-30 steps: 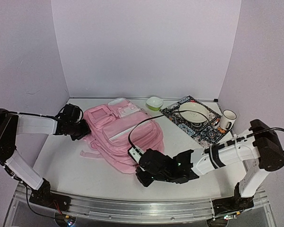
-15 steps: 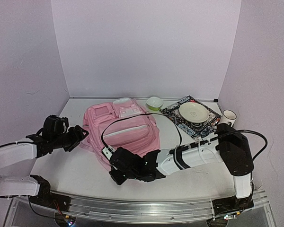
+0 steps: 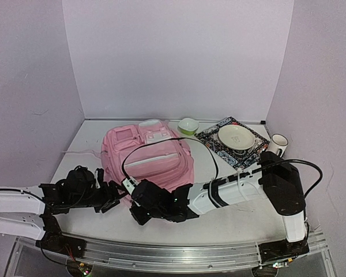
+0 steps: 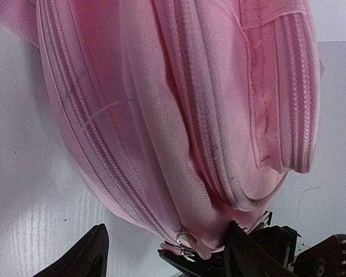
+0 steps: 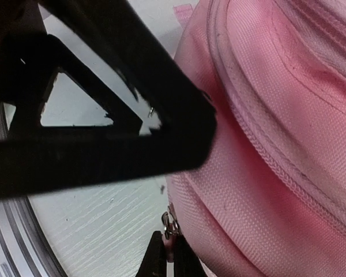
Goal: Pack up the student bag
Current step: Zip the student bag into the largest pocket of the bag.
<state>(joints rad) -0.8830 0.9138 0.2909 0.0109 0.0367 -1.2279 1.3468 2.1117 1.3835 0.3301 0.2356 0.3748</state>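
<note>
Since the table (image 3: 86, 161) is the biggest thing going, I'll start there: it's white, walled in by pale panels, with both arms bolted at the near edge. The student bag (image 3: 150, 156) takes up the middle-left of it, lying flat with its lighter front pocket patches facing up and its bottom end toward the back wall. Its near end points at the arms.

Both arms are down low at that near end. The right arm (image 3: 236, 187) stretches all the way across from the right side, and the left arm (image 3: 17, 202) lies along the front-left edge, so the two wrists end up just beside each other.

Over on the right rear there's a dark patterned mat (image 3: 210, 138) with a cream plate (image 3: 236, 137) sitting on it, and a white mug (image 3: 278, 144) just off the mat's right corner. A small green bowl (image 3: 188, 125) sits near the back wall between the bag and the mat.

Now the grippers. The left gripper (image 3: 112, 195) has its fingers (image 4: 95, 254) spread well apart, with the bag's rounded near corner sitting between them, and I can't tell if either one touches the fabric. The right gripper (image 5: 170, 257) is pinched together on the zip pull (image 5: 170, 231) at that same corner, the little metal ring showing just above its tips.
</note>
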